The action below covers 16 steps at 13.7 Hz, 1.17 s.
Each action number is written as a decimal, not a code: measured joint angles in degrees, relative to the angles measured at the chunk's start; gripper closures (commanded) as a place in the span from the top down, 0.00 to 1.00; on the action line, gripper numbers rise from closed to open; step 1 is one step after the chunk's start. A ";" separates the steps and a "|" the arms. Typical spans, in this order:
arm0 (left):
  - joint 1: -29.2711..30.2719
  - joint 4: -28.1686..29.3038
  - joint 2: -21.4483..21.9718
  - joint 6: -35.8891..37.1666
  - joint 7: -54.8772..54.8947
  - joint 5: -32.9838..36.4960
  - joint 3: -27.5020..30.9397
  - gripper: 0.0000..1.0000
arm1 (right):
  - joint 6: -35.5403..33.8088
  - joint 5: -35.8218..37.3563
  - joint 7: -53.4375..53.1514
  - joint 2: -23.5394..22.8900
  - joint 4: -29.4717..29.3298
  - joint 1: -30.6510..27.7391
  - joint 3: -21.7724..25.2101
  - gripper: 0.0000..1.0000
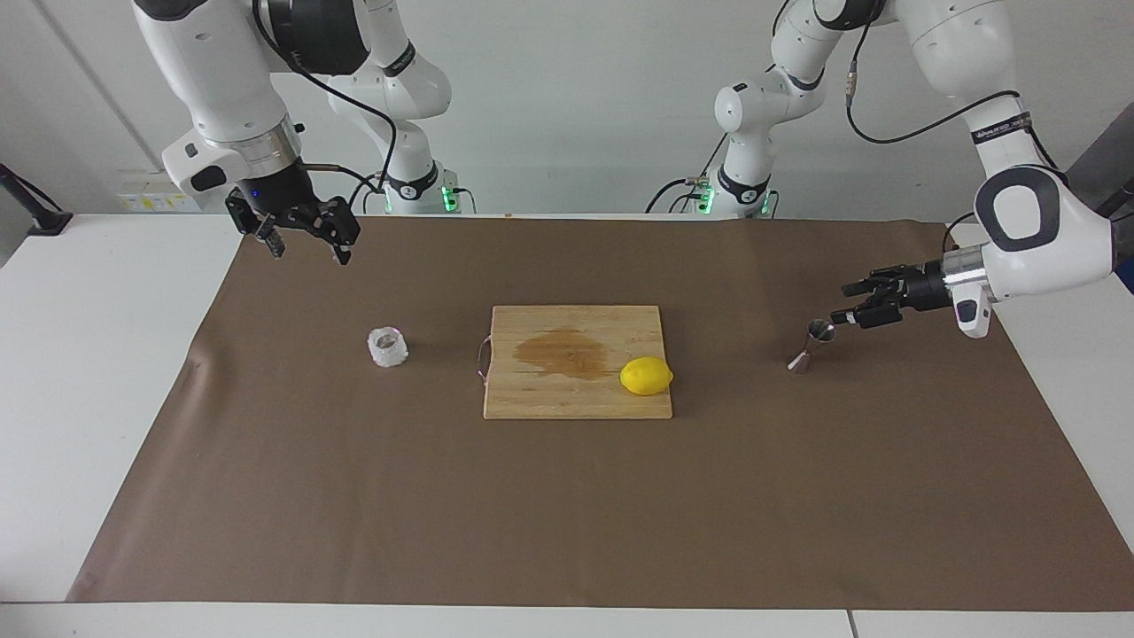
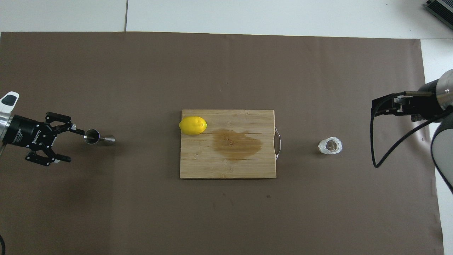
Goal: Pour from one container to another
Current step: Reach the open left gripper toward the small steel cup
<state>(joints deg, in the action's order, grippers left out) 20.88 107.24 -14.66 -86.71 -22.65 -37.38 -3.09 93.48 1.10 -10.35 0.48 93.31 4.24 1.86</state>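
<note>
The small white bumpy cup (image 1: 388, 347) (image 2: 330, 146) stands upright on the brown mat toward the right arm's end. The steel jigger (image 1: 811, 346) (image 2: 95, 137) stands upright toward the left arm's end. My left gripper (image 1: 842, 304) (image 2: 76, 146) slants downward over the mat, open, pointing at the jigger. One fingertip is close beside the jigger's rim, and nothing sits between the fingers. My right gripper (image 1: 310, 255) (image 2: 374, 108) hangs open and empty, raised over the mat and away from the cup.
A wooden cutting board (image 1: 567, 399) (image 2: 226, 170) with a wet brown stain lies mid-mat between the two containers. A yellow lemon (image 1: 646, 376) (image 2: 193, 125) rests on its corner nearest the jigger. The brown mat (image 1: 567, 514) covers most of the white table.
</note>
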 measured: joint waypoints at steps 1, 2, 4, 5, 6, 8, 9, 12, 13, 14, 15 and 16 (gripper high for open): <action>1.20 -0.01 -0.93 0.47 -0.12 -2.79 -0.02 1.00 | 0.00 0.00 0.00 0.00 0.00 0.00 0.00 1.00; 2.20 0.00 -1.74 0.96 -0.15 -5.85 -0.01 1.00 | 0.00 0.00 0.00 0.00 0.00 0.00 0.00 1.00; 2.95 0.12 -3.03 1.06 -0.47 -10.96 0.01 1.00 | 0.00 0.00 0.00 0.00 0.00 0.00 0.00 1.00; 2.99 0.33 -3.53 0.97 -0.78 -12.97 0.02 1.00 | 0.00 0.00 0.00 0.00 0.00 0.00 0.00 1.00; 3.00 0.70 -3.96 0.78 -0.97 -14.78 0.02 1.00 | 0.00 0.00 0.00 0.00 0.00 0.00 0.00 1.00; 3.34 1.92 -4.46 -0.43 -1.15 -16.73 0.01 1.00 | 0.00 0.00 0.00 0.00 0.00 0.00 0.00 1.00; 3.70 2.53 -4.55 -0.91 -1.17 -16.90 0.02 1.00 | 0.00 0.00 0.00 0.00 0.00 0.00 0.00 1.00; 4.85 4.09 -5.24 -0.95 -1.33 -16.91 0.05 1.00 | 0.00 0.00 0.00 0.00 0.00 0.00 0.00 1.00; 5.18 4.48 -5.79 -0.85 -1.33 -16.91 0.04 1.00 | 0.00 0.00 0.00 0.00 0.00 0.00 0.00 1.00; 5.37 4.83 -6.31 -0.81 -2.05 -16.94 0.03 1.00 | 0.00 0.00 0.00 0.00 0.00 0.00 0.00 1.00; 5.55 5.15 -6.71 -0.78 -3.93 -17.06 -0.06 1.00 | 0.00 0.00 0.00 0.00 0.00 0.00 0.00 1.00; 5.76 5.35 -6.94 -0.77 -6.13 -17.39 -0.11 1.00 | 0.00 0.00 0.00 0.00 0.00 0.00 0.00 1.00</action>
<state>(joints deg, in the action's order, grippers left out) 26.64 112.59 -21.59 -87.48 -28.78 -54.77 -3.20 93.48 1.10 -10.35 0.48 93.31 4.24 1.86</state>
